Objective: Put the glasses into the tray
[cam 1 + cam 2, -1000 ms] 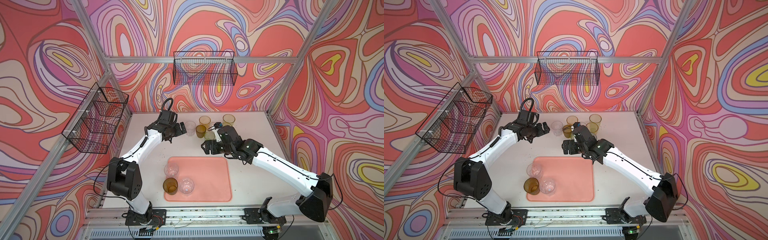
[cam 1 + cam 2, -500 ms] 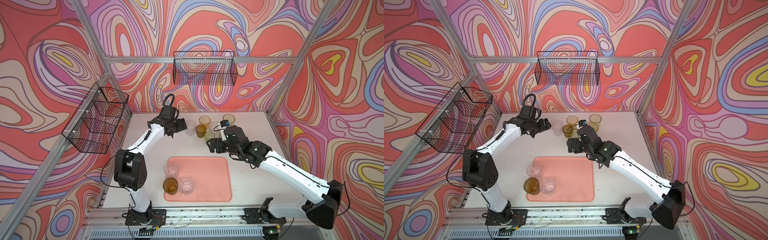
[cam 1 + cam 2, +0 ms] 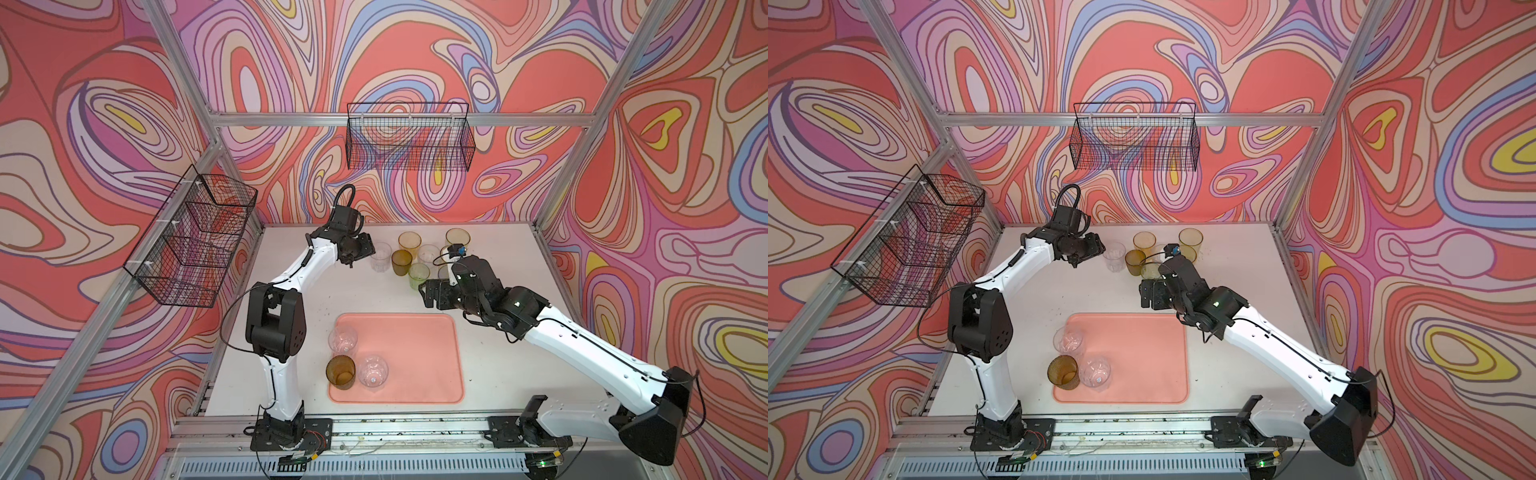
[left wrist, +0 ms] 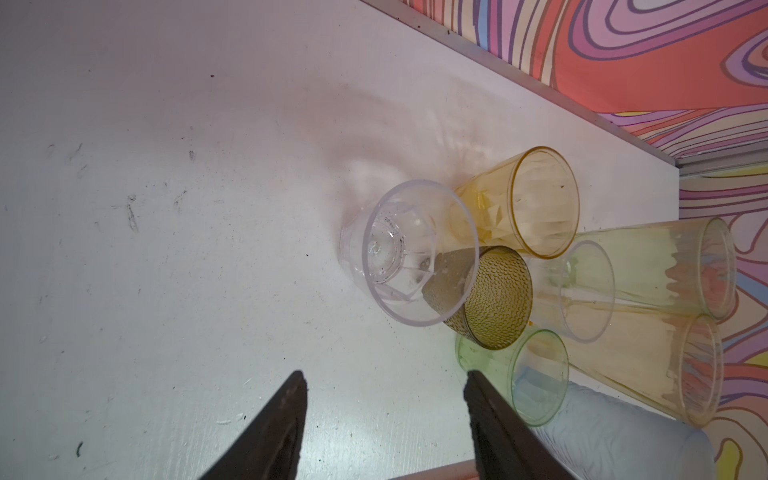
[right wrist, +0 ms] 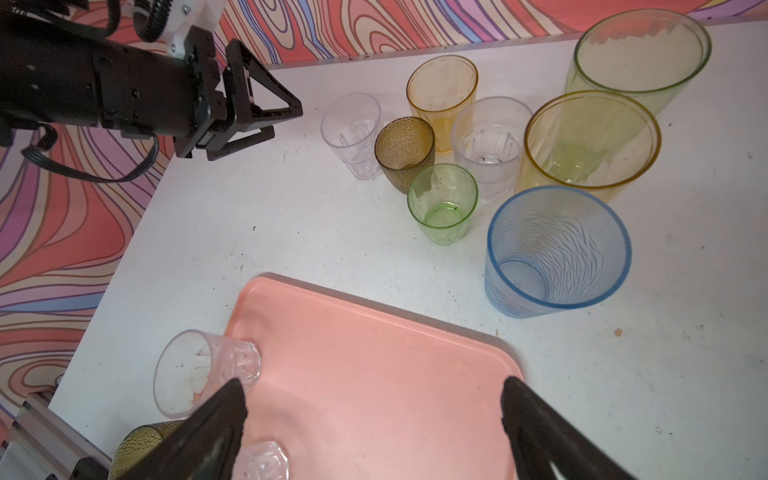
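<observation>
In both top views my left claw (image 3: 362,255) hangs with its jaws parted, just beside a clear tumbler (image 3: 380,257) at the edge of the far cluster of glasses (image 3: 401,262). My right claw (image 3: 424,293) gapes near the far edge of the salmon tray (image 3: 415,332), where three tumblers stand at the left side.

From my left wrist, nothing sits between my fingers (image 4: 297,382). The clear tumbler is ahead, with a brown tumbler (image 4: 494,299) beside it.

From my right wrist, my jaws are spread wide and empty above the tray. A pale blue tumbler (image 5: 557,249) stands on the table (image 5: 291,232) near it.

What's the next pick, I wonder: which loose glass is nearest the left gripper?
The short clear tumbler on the cluster's left edge, beside the brown one, facing the left gripper.
</observation>
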